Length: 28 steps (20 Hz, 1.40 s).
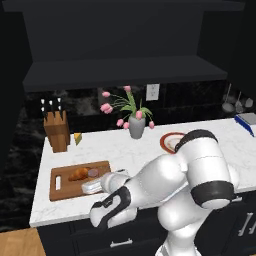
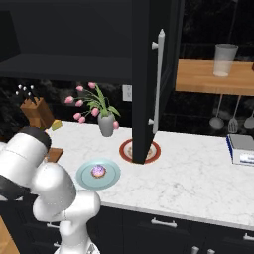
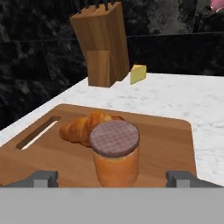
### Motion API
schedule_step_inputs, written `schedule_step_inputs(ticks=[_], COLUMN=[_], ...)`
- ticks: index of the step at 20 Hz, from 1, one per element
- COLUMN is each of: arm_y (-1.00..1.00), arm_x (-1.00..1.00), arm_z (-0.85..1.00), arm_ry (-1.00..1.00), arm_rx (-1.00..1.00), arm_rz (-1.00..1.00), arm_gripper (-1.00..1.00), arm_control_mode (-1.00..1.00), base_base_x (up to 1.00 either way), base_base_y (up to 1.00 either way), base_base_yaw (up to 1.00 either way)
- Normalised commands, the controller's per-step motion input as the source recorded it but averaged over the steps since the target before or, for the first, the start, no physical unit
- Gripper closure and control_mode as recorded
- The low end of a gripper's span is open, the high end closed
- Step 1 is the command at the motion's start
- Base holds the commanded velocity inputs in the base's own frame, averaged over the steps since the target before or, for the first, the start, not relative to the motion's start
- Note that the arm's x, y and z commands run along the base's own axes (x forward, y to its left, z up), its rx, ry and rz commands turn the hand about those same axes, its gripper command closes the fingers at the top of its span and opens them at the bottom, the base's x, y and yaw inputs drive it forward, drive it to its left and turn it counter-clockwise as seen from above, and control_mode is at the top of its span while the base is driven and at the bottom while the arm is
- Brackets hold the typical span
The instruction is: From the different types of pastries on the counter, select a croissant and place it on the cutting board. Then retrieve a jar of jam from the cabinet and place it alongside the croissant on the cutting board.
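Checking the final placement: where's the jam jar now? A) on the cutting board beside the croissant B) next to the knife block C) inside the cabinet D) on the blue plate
A: in the hand view the jam jar stands upright on the cutting board, right in front of the croissant.

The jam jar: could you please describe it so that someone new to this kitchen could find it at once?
Find the white marble counter, then the wooden cutting board near its end by the knife block. The jam jar stands upright on that board just in front of the croissant: orange contents, checked purplish lid.
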Motion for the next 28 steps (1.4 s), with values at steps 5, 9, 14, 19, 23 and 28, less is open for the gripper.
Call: schedule_step_inputs(ticks=[5,9,14,19,23,28], arm_y=[-0.2,-0.02,0.0,0.0,-0.03,-0.05], arm_x=[-0.06,-0.26,-0.53,-0.73,-0.87,-0.96], arm_z=[1.0,1.0,1.0,1.0,1.0,1.0], arm_ry=[-0.04,-0.18,-0.23,-0.31,-0.38,-0.43], arm_rx=[0.06,0.1,0.1,0.13,0.13,0.13], arm_rz=[-0.01,-0.02,-0.01,0.0,0.0,0.0], arm_gripper=[-1.0,-1.0,-1.0,-1.0,-1.0,-1.0], arm_control_mode=[-1.0,-1.0,-1.0,-1.0,-1.0,-1.0], base_base_x=[0.0,0.0,0.0,0.0,0.0,0.0], base_base_y=[0.0,0.0,0.0,0.0,0.0,0.0], base_base_yaw=[0.0,0.0,0.0,0.0,0.0,0.0])
